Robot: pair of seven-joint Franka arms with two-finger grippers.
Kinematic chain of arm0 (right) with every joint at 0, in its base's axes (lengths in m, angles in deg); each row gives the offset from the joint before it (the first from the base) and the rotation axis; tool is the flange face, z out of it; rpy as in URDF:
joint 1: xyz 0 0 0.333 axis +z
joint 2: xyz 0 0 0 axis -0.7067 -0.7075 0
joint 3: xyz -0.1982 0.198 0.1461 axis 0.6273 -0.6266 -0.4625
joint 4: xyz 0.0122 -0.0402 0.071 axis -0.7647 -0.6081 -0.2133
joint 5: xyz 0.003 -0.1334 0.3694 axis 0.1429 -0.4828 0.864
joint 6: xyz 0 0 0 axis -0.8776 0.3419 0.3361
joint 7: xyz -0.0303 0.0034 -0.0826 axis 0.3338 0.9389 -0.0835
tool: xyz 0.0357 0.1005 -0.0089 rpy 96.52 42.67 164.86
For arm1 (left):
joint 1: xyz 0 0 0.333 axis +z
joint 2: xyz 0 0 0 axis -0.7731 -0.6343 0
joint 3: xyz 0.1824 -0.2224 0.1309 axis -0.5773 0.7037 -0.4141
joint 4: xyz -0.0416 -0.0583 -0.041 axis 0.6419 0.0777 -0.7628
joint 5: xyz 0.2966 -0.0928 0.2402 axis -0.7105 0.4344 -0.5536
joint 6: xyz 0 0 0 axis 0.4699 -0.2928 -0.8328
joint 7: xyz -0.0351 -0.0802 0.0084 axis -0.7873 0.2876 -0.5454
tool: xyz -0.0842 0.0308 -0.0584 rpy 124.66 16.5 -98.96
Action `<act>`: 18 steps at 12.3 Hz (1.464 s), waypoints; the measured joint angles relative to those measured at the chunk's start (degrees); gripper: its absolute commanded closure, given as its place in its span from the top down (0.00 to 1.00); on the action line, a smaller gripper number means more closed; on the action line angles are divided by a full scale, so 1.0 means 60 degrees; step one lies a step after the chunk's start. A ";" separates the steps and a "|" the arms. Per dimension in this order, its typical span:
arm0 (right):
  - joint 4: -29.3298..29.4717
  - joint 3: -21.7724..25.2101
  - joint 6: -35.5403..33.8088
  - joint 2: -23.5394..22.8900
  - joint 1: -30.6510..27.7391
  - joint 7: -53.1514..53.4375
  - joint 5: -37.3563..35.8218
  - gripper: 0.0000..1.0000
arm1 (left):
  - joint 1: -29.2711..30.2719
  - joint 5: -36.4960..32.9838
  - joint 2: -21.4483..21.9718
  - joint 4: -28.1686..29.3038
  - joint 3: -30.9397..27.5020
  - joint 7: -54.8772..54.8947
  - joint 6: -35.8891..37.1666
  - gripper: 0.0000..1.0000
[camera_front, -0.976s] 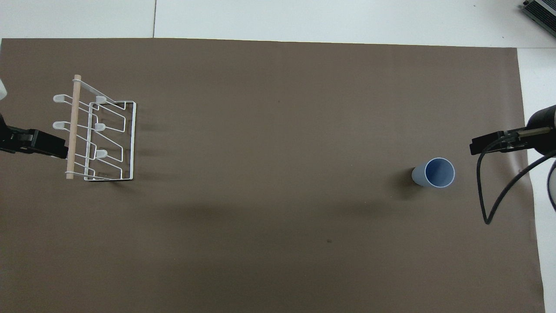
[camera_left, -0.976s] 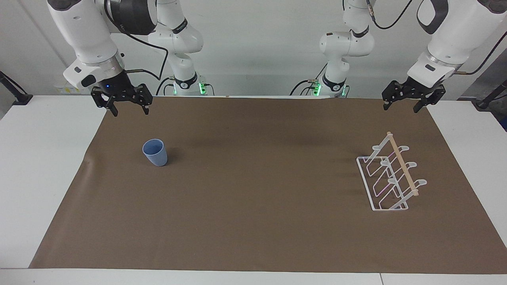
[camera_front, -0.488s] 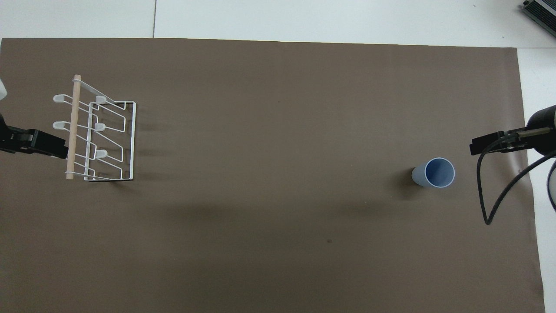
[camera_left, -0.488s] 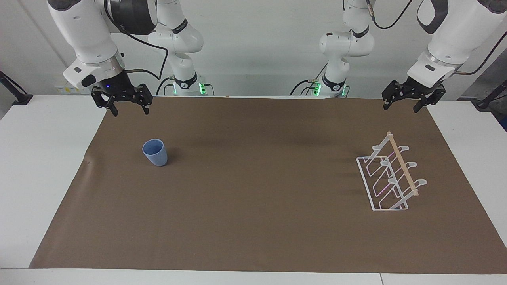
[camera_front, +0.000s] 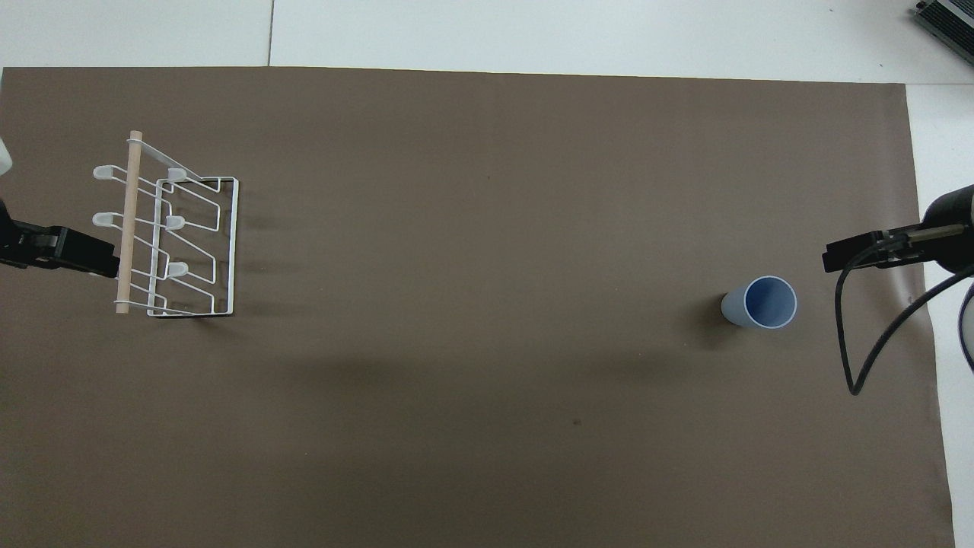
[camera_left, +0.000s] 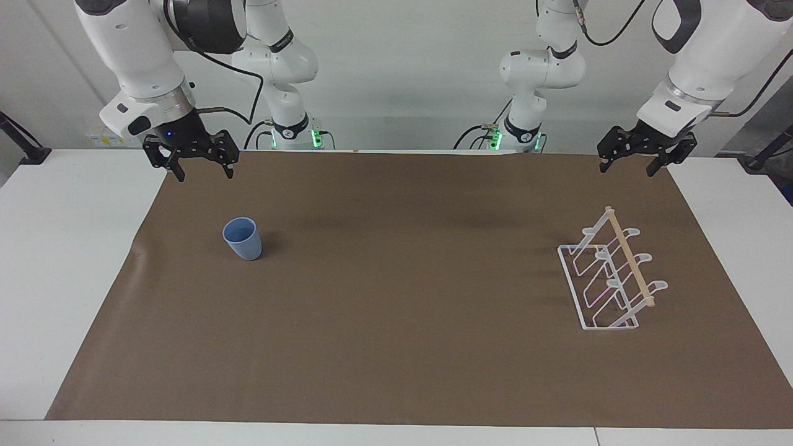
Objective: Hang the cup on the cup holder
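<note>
A small light-blue cup stands upright, mouth up, on the brown mat toward the right arm's end of the table. The white wire cup holder, with a wooden dowel bar across its prongs, stands toward the left arm's end with nothing on it. My right gripper hangs open and empty over the mat's edge, apart from the cup. Over the mat near the holder, my left gripper is open too, holding nothing and touching nothing.
The brown mat covers most of the white table. A black cable loops down from the right arm over the mat's edge. A grey device sits at the table corner farthest from the robots.
</note>
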State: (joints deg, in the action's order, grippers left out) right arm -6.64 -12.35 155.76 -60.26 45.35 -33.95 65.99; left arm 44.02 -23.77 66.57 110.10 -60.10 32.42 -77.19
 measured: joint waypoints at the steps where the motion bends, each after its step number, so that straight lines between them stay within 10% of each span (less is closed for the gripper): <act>1: -0.0013 -0.0002 0.0000 0.0006 0.0006 0.0000 0.0000 1.00 | 0.0000 0.0000 0.0000 0.0000 0.0000 0.0000 0.0000 1.00; 9: -0.2052 -0.0060 0.0243 0.0342 0.0432 0.0000 0.0000 1.00 | 0.0000 0.0000 0.0000 0.0000 0.0000 0.0000 0.0000 1.00; 18: -0.4663 -0.0069 0.3024 0.0512 0.0616 0.0179 0.0000 1.00 | 0.0000 0.0000 0.0000 0.0000 0.0000 0.0000 0.0000 1.00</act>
State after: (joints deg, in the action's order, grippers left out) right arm -34.62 -12.77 173.90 -57.19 49.05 -32.87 65.99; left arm 44.02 -23.77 66.57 110.10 -60.10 32.42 -77.20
